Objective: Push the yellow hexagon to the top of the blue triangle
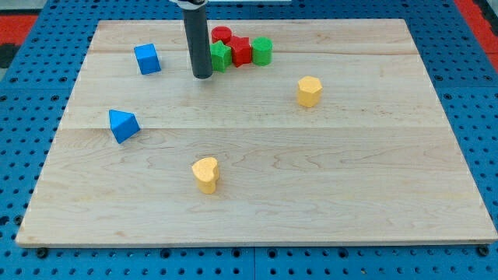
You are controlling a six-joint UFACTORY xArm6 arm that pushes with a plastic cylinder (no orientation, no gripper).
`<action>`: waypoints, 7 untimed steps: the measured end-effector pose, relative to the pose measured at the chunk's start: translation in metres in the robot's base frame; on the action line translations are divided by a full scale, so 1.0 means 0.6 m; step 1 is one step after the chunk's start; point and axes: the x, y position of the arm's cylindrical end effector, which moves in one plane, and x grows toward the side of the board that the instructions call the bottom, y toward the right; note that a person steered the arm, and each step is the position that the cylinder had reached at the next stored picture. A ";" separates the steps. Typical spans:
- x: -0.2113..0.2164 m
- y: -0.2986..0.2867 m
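The yellow hexagon (pixel 310 91) sits on the wooden board at the view's right of centre. The blue triangle (pixel 123 125) lies at the view's left, about mid-height. My tip (pixel 202 76) is the lower end of the dark rod, resting on the board near the view's top centre. It is well to the left of the yellow hexagon and up and to the right of the blue triangle, touching neither. It stands just left of a green block.
A blue cube (pixel 147 59) is at the view's upper left. A cluster of a green star-like block (pixel 221 55), a red block (pixel 240 50), a red cylinder (pixel 222 33) and a green cylinder (pixel 261 51) sits at the top centre. A yellow heart (pixel 206 174) is at lower centre.
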 end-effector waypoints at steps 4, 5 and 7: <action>-0.005 0.131; -0.004 0.263; 0.113 0.196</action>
